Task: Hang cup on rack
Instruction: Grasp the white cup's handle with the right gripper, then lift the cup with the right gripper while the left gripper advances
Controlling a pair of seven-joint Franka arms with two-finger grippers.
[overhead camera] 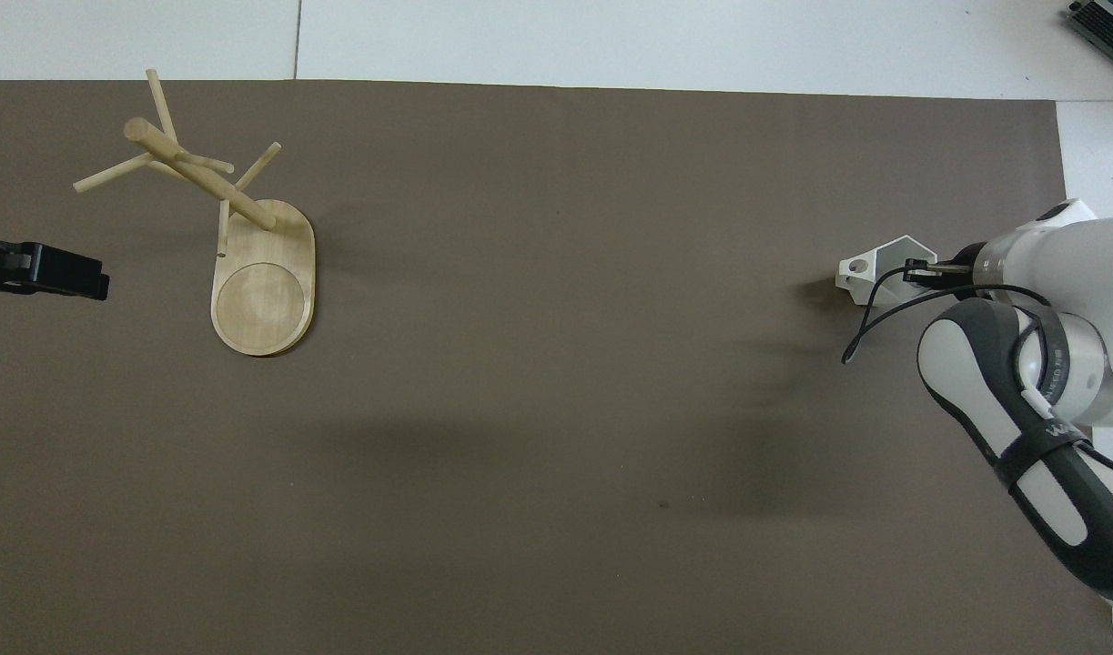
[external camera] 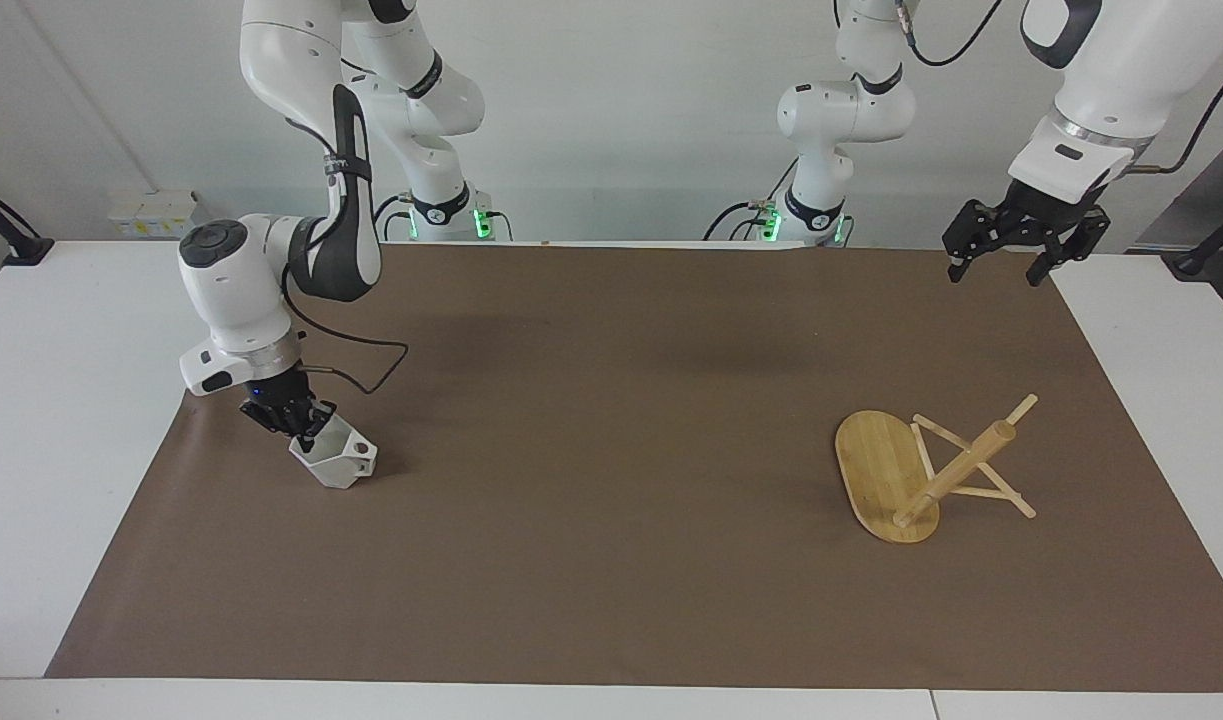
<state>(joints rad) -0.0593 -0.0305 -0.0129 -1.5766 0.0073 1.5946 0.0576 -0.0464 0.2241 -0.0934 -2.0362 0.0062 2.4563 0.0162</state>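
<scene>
The white faceted cup [external camera: 337, 463] is at the right arm's end of the brown mat, tilted, with its pierced handle [overhead camera: 857, 269] pointing toward the table's middle. My right gripper [external camera: 302, 424] is shut on the cup's rim wall and holds it low at the mat. The bamboo rack [external camera: 886, 478] sits toward the left arm's end, its oval base [overhead camera: 263, 296] on the mat and its post [overhead camera: 197, 176] slanting toward that end, with thin pegs sticking out. My left gripper [external camera: 1007, 252] is open and empty and waits high over the mat's side edge, beside the rack.
The brown mat [external camera: 611, 430] covers most of the white table [external camera: 61, 420]. The right arm's black cable [external camera: 366, 368] hangs in a loop above the cup. A black clamp arm [external camera: 6, 235] stands at the table's edge by the right arm's end.
</scene>
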